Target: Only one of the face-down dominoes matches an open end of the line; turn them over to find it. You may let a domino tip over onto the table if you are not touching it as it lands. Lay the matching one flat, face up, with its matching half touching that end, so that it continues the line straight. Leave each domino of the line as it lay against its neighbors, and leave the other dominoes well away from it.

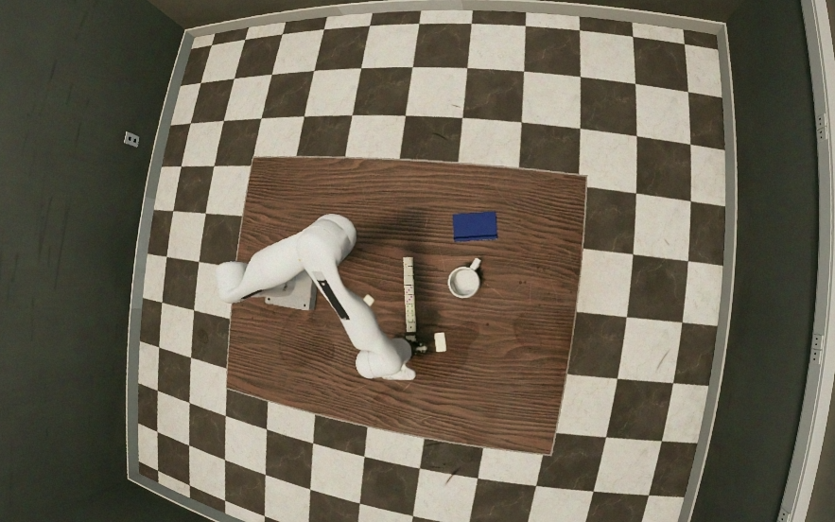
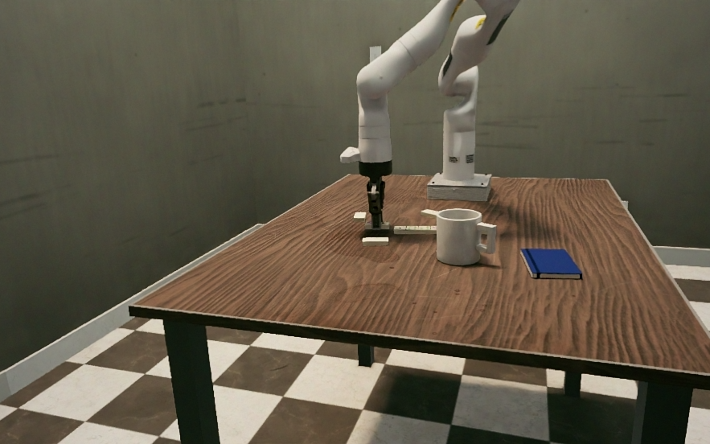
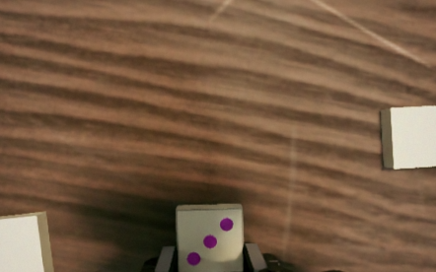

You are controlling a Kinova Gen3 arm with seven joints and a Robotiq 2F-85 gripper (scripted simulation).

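My gripper is shut on a face-up domino and holds it low at the table. Its visible half shows three purple pips. The line of dominoes runs straight, with its near end close beside the gripper. In the exterior view a small gap shows between the gripper and the line. Whether the held domino touches the table or line is hidden. One blank-backed domino lies beside the gripper. Another lies on the gripper's other side, and a third nearer the base.
A white mug stands to one side of the line. A blue notebook lies beyond it. The wrist view shows two blank-backed dominoes, one at the left and one at the right. The arm hides part of the table from above.
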